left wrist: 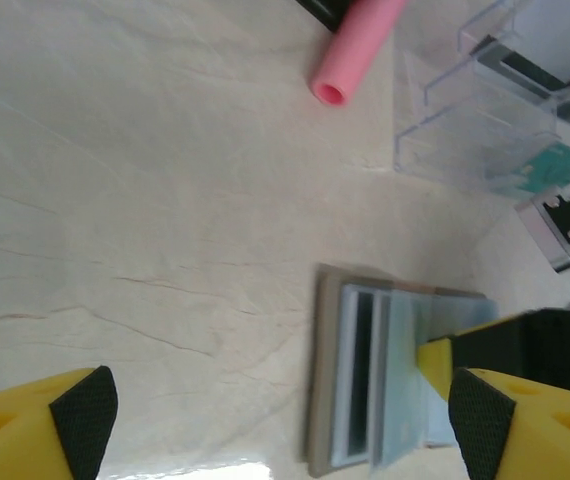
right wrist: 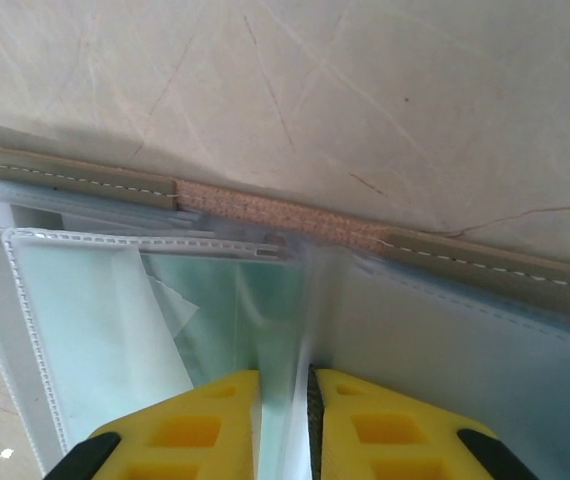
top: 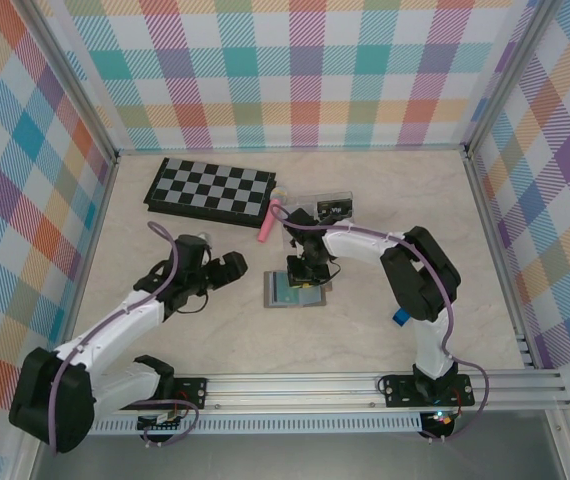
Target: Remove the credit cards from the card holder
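Note:
The grey-blue card holder [top: 295,293] [left wrist: 350,380] [right wrist: 485,330] lies open on the table between the arms. My right gripper [top: 305,270] [right wrist: 285,400] stands over its middle fold, slightly open and closing around a thin pale see-through inner flap that stands up on edge. Teal-green [right wrist: 255,300] shows inside the pocket just left of that flap; whether it is a card I cannot tell. A black card with light markings [top: 335,208] rests at the clear box. My left gripper [top: 227,268] [left wrist: 283,415] hangs open just left of the holder, with nothing between its fingers.
A clear plastic box [top: 310,207] [left wrist: 475,120] stands behind the holder, and a teal patch [left wrist: 557,165] shows by its far side. A pink tube [top: 268,222] [left wrist: 355,50] lies to its left. A folded chessboard [top: 210,188] sits at the back left.

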